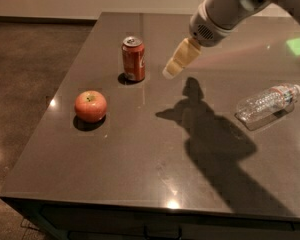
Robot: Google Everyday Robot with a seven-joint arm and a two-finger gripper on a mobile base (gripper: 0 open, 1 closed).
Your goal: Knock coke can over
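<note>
the hand [171,71], open and holding nothing, hovers beside the upright coke can [133,58], not touching.

The arm [235,4] fills the upper right of the frame: a thick, smooth, pale grey cylinder with a rounded end that carries a small patch of dark perforations [205,32]. Below it, just above the frame's centre, is the tool [172,70], cream-yellow, matte and tapering.
</note>
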